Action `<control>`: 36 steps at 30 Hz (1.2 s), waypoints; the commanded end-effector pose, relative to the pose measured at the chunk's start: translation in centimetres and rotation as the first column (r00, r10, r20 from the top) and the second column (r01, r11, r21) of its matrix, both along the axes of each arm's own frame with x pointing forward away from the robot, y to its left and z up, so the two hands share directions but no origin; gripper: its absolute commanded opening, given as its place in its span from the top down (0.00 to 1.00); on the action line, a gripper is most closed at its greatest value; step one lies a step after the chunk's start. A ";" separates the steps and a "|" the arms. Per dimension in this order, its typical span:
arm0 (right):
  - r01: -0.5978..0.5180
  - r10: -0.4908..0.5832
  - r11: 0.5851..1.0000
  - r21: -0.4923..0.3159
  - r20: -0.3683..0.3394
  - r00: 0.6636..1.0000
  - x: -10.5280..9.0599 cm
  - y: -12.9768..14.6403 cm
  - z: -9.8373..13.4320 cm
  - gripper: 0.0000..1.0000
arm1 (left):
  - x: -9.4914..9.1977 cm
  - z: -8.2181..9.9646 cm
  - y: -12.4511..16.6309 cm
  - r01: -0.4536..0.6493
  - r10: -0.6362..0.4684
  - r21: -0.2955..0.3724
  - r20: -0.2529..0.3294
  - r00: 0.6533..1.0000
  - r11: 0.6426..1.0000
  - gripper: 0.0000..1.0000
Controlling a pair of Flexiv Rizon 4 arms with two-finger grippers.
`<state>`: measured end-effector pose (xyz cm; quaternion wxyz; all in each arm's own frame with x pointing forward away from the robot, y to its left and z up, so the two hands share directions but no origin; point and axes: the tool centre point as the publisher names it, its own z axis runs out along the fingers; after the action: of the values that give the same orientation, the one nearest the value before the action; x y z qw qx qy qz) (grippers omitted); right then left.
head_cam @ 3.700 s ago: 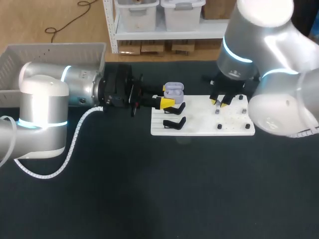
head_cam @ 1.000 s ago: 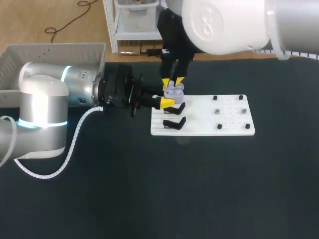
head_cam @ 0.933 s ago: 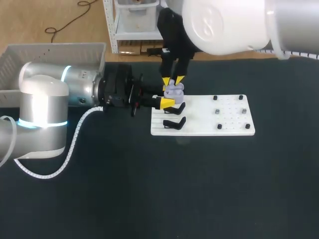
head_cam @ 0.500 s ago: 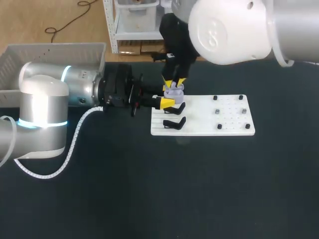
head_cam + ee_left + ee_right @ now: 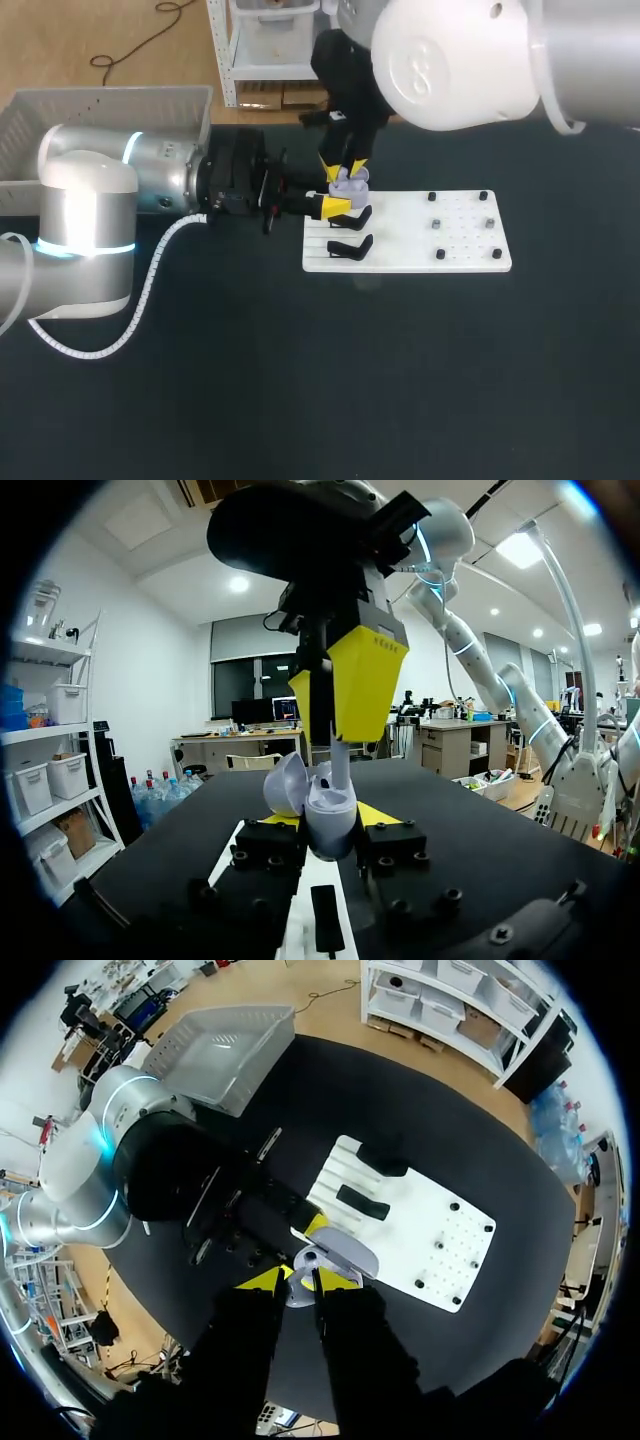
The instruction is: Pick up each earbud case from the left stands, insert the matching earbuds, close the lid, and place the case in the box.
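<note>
An open lavender earbud case [image 5: 348, 183] hangs over the left end of the white board [image 5: 460, 240], with my left gripper [image 5: 338, 195] shut on its body from two sides. In the left wrist view the case [image 5: 320, 805] sits between that gripper's [image 5: 328, 830] yellow tips, lid tipped back. My right gripper [image 5: 343, 166] stands straight above the case, shut on a lavender earbud [image 5: 342, 765] whose lower end reaches into the case. From the right wrist view, the case [image 5: 340, 1255] lies just ahead of the right gripper [image 5: 300, 1282].
Two black stands [image 5: 350, 246] sit on the board's left end, below the case. Small dark pegs [image 5: 437, 224] dot its right half. A grey box [image 5: 100, 110] stands at the far left, behind my left arm. Bare dark tabletop lies in front of the board.
The right arm came from the pegs at the board's right end to above the case. Over the last second it has only shifted slightly. The left arm has kept still.
</note>
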<state>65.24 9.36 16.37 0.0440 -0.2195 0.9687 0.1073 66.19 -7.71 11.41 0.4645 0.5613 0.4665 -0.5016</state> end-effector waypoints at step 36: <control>0.000 -0.001 1.000 -0.021 -0.036 0.999 1.2 0.3 -1.7 0.64 | -0.1 0.0 0.0 -0.005 0.005 -0.001 0.002 1.000 1.000 1.00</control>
<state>66.12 9.49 14.74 0.0264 -0.2181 0.9702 0.1024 66.24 -7.66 11.33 0.4645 0.5610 0.4673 -0.5012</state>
